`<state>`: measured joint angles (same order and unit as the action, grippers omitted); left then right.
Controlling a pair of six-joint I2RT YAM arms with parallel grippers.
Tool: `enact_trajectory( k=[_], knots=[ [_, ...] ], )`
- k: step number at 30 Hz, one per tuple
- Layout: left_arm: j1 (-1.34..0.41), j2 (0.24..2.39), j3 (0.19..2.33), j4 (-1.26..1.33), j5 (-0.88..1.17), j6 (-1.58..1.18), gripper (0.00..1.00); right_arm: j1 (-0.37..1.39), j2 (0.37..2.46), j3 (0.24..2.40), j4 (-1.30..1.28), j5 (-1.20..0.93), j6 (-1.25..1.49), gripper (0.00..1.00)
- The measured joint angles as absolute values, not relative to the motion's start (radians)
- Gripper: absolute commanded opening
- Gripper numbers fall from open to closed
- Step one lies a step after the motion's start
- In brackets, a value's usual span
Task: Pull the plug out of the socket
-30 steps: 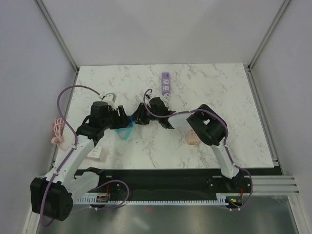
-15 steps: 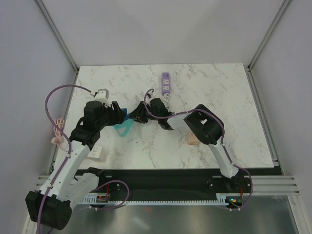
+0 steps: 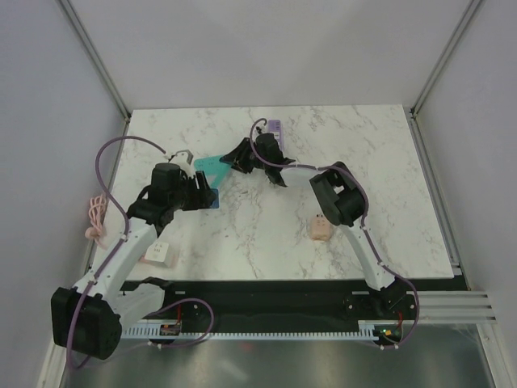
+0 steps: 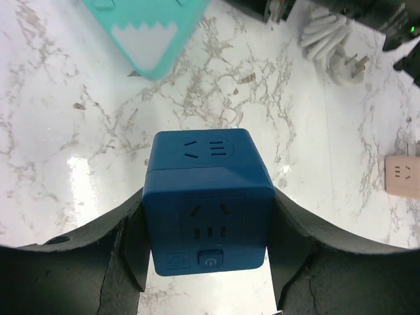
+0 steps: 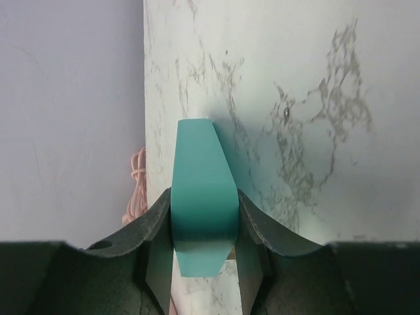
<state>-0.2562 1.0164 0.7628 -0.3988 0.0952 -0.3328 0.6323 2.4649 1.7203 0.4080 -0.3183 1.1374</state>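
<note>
Now my right hand [image 5: 205, 223] grasps the teal plug [image 5: 200, 177], clear of the blue socket [image 4: 209, 190] clenched in my left hand [image 4: 209, 226]; I should open my right hand and let go of the plug on the table.

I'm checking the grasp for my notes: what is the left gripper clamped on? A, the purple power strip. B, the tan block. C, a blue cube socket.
C: the left gripper grips both sides of the blue cube socket in its wrist view.
</note>
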Motion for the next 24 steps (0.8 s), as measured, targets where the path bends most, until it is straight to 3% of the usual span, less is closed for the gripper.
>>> enact_trajectory(
  k=[3, 8, 9, 14, 15, 19, 21, 24],
  knots=[
    [-0.26, 1.056, 0.773, -0.403, 0.141, -0.333, 0.02, 0.615, 2.495, 1.779, 0.38, -0.336, 1.122, 0.16],
    [-0.264, 1.082, 0.773, -0.403, 0.187, -0.333, 0.02, 0.614, 2.545, 1.872, 0.345, -0.354, 1.11, 0.35],
    [-0.265, 1.087, 0.775, -0.403, 0.194, -0.333, 0.02, 0.614, 2.551, 1.884, 0.34, -0.355, 1.108, 0.44],
    [-0.27, 1.121, 0.783, -0.403, 0.235, -0.332, 0.02, 0.618, 2.554, 1.897, 0.282, -0.332, 1.065, 0.68],
    [-0.271, 1.127, 0.785, -0.404, 0.242, -0.332, 0.02, 0.618, 2.554, 1.897, 0.262, -0.329, 1.05, 0.79],
    [-0.273, 1.152, 0.789, -0.403, 0.278, -0.332, 0.02, 0.618, 2.537, 1.901, 0.225, -0.309, 1.0, 0.87],
    [-0.273, 1.175, 0.793, -0.403, 0.299, -0.332, 0.02, 0.618, 2.527, 1.901, 0.208, -0.301, 0.978, 0.98],
    [-0.273, 1.215, 0.801, -0.41, 0.318, -0.332, 0.02, 0.621, 2.499, 1.9, 0.152, -0.271, 0.929, 0.98]
  ],
)
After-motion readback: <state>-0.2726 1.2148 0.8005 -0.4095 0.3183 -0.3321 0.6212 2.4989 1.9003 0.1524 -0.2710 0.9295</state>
